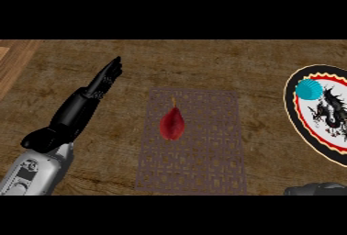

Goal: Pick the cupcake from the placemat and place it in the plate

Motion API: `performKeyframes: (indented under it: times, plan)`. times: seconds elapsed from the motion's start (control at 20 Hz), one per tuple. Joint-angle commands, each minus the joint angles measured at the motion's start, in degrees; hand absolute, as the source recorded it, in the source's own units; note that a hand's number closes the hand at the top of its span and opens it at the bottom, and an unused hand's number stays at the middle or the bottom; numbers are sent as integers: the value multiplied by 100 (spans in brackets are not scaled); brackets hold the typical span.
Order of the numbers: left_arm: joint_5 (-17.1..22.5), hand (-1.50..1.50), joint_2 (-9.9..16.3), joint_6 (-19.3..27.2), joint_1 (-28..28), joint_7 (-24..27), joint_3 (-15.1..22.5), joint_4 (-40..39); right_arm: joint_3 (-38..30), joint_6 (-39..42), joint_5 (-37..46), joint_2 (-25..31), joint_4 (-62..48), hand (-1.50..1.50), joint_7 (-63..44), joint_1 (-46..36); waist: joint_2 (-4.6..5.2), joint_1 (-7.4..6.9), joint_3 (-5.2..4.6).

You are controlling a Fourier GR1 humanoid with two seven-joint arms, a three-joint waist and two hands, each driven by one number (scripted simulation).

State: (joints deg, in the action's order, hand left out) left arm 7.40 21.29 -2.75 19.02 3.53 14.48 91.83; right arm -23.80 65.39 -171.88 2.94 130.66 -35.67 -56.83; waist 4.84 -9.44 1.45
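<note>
A cupcake (310, 88) in a light-blue wrapper sits on the upper left part of a round plate (303, 123) with a black dragon picture and a yellow-and-black rim, at the right edge. The brown patterned placemat (193, 160) lies in the middle and carries only a dark red, pointed vegetable (172, 124). My left hand (105, 80) rests left of the placemat with straight fingers pointing away, holding nothing. Only a dark sliver of my right hand (316, 189) shows at the lower right edge, below the plate; its fingers are hidden.
The wooden counter (203, 64) runs across the view. A lighter wood strip (13, 59) lies at the far left edge.
</note>
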Motion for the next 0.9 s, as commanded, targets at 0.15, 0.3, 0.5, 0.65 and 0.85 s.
performKeyframes:
  times: [0.15, 0.3, 0.5, 0.65, 0.85]
  plan:
    - [27, 0, -46, -62, 42, 9, 54, 24, 460, -732, -1, -201, 413, -150, 162, 59, 27, -92, -18]
    - [-32, 0, -33, -53, 63, -32, 88, 18, 928, -1048, -1, -253, 844, -150, 147, -134, -25, -157, -27]
    - [22, 0, -35, -119, 92, -58, 89, -19, 1459, -1436, -1, -178, 1408, -150, -77, -439, -12, -234, -37]
    - [-14, 0, -77, -120, 152, -47, 142, -28, 1914, -1751, -1, -131, 1620, -150, -254, -758, -20, -288, -44]
    - [-2, 0, -23, -178, 199, -48, 117, -2, 2553, -2207, -1, -115, 1721, -150, -645, -931, -20, -361, -57]
